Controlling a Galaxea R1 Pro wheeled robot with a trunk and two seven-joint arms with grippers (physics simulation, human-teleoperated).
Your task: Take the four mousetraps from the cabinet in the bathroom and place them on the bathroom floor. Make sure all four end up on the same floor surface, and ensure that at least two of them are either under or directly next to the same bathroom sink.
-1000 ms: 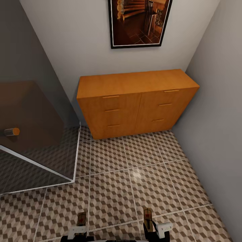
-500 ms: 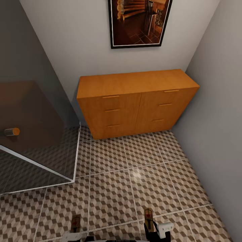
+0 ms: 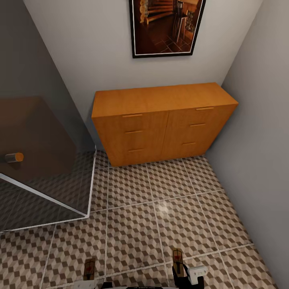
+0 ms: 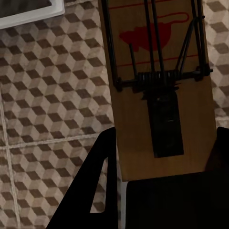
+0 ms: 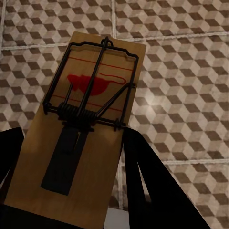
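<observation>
Across the lower half of the head view spreads the tiled floor (image 3: 160,216), cube-patterned with pale grout lines, bare and open from the bottom edge up to the cabinet (image 3: 160,120). That wide orange-brown cabinet stands against the back wall at mid-frame, all drawers closed, its right end close to the grey side wall. At the left, a glass panel (image 3: 44,172) with a white edge cuts in over the tiles and narrows the open floor there. High on the back wall, at the upper centre, hangs a dark-framed picture (image 3: 166,26).

At the bottom edge, the left gripper (image 4: 162,164) is clamped on a mousetrap (image 3: 89,268), held above the tiles with its board between the dark fingers. The right gripper (image 5: 71,162) likewise grips a second mousetrap (image 3: 177,259), lower right of centre, over the floor.
</observation>
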